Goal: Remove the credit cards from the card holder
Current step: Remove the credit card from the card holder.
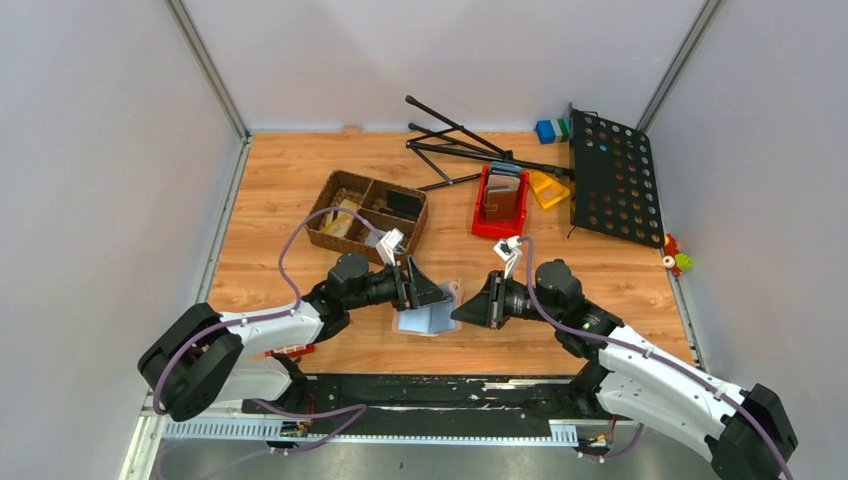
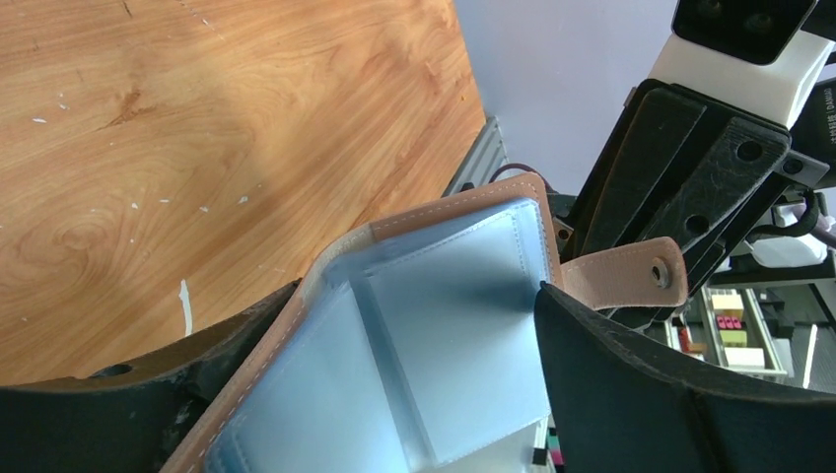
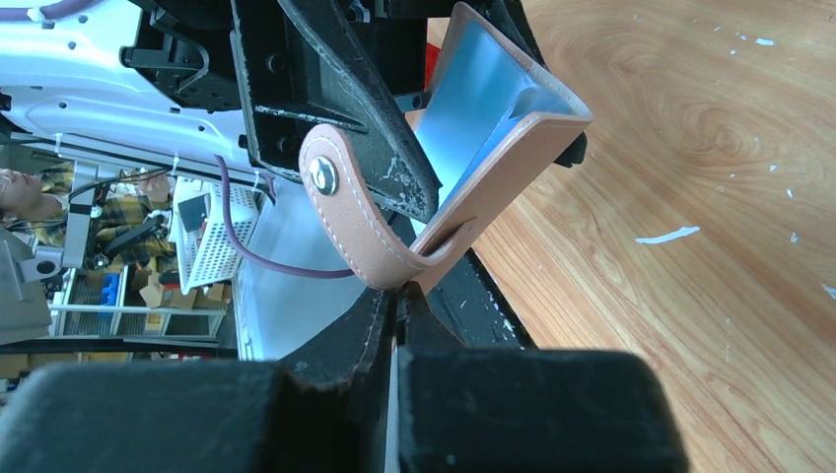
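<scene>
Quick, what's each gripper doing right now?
Left gripper: open wide, straddling the card holder.
Right gripper: shut on the card holder's edge.

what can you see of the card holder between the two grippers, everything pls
The card holder is a small bifold, tan and leather-like outside with pale stitching, pale blue-grey inside with flat pocket layers. It is spread partly open in a V. A closure strap with a metal snap hangs loose, unfastened. The right gripper is shut on its edge by the strap's root; the left gripper is open, its jaws either side of it. No card clearly shows.
</scene>
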Controlling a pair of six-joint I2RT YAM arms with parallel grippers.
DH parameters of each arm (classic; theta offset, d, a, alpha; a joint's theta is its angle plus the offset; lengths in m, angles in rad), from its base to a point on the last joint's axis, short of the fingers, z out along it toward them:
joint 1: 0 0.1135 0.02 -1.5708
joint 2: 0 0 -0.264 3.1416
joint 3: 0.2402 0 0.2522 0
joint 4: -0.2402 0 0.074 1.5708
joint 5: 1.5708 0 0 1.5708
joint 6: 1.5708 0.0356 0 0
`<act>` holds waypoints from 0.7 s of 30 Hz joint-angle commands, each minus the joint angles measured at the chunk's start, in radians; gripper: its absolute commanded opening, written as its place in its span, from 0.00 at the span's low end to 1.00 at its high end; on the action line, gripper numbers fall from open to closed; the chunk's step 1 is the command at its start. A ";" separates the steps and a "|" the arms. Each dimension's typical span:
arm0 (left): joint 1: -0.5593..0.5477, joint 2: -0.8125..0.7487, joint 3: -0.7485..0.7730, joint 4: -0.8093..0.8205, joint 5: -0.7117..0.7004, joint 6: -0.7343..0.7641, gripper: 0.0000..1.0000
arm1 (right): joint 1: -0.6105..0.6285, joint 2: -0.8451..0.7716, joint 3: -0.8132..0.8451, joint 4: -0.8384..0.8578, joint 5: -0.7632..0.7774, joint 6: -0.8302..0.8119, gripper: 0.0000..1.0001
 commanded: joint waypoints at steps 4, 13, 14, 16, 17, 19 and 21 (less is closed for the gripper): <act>-0.012 0.019 0.043 0.027 0.021 0.015 0.64 | 0.009 -0.029 0.032 0.049 -0.002 -0.032 0.00; -0.012 0.010 0.031 0.067 0.028 -0.009 0.45 | 0.008 -0.070 0.018 -0.068 0.135 -0.008 0.29; -0.012 0.010 0.027 0.075 0.027 -0.015 0.45 | 0.008 -0.072 0.014 -0.068 0.144 -0.001 0.33; -0.012 0.007 0.019 0.097 0.026 -0.027 0.42 | 0.009 -0.070 0.008 -0.069 0.158 0.010 0.41; -0.012 0.007 0.014 0.107 0.025 -0.034 0.42 | 0.008 -0.063 0.008 -0.068 0.160 0.014 0.43; -0.012 0.007 0.007 0.134 0.028 -0.049 0.40 | 0.008 -0.049 0.007 -0.068 0.158 0.021 0.44; -0.012 0.005 0.000 0.160 0.032 -0.062 0.39 | 0.009 -0.033 0.006 -0.069 0.162 0.029 0.42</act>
